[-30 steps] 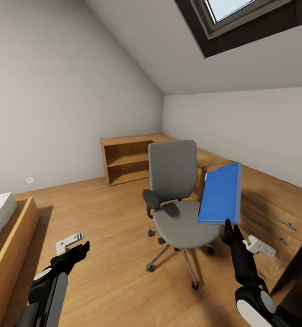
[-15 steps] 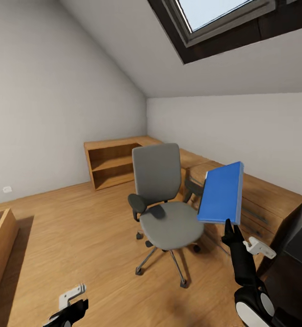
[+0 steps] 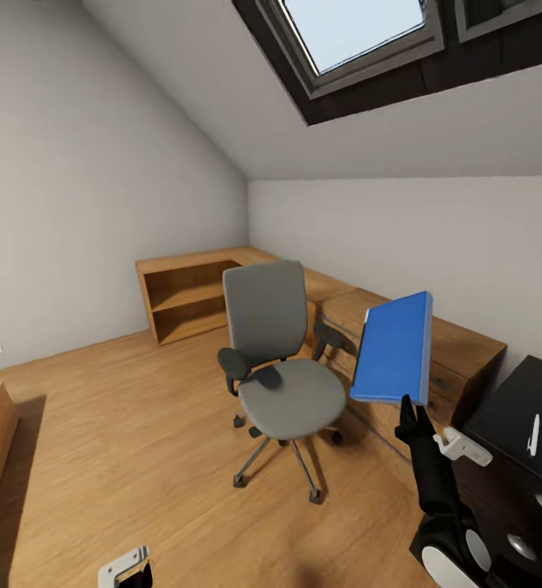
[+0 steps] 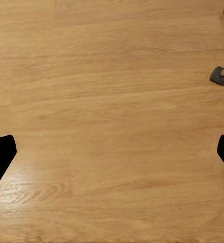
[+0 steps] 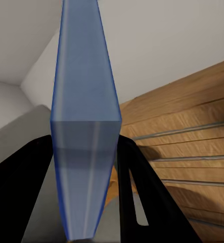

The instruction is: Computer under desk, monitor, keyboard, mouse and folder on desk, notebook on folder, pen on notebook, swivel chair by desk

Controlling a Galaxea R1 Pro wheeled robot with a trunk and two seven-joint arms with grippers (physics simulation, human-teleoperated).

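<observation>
Warm wooden floorboards [image 3: 124,441] run under a sloped white ceiling with a dark-framed skylight [image 3: 353,33]. Nearest, at the bottom of the head view, the left gripper [image 3: 128,567] barely shows above the floor; in its wrist view the two black fingertips [image 4: 0,157] stand wide apart over bare boards, with a chair caster [image 4: 220,75] off to one side. On the right, the right gripper [image 3: 414,408] points upward with its fingers clamped on the lower edge of the blue folder [image 3: 393,347], which stands upright in the air, off every surface; the right wrist view looks along the folder's edge [image 5: 84,152] pressed between the black fingers [image 5: 137,192]. Just beside that arm, at the right edge, the glossy black desk [image 3: 512,416] shows a corner of its top and round-knobbed drawers, and the pale pen [image 3: 534,434] lies on the top near that corner. Beyond the folder stands the swivel chair [image 3: 279,384], its grey seat bare, its chrome star base on the floor, apart from the desk. Behind it a light wooden dresser [image 3: 459,359] runs along the far wall to an open wooden shelf unit [image 3: 185,298] in the corner.
</observation>
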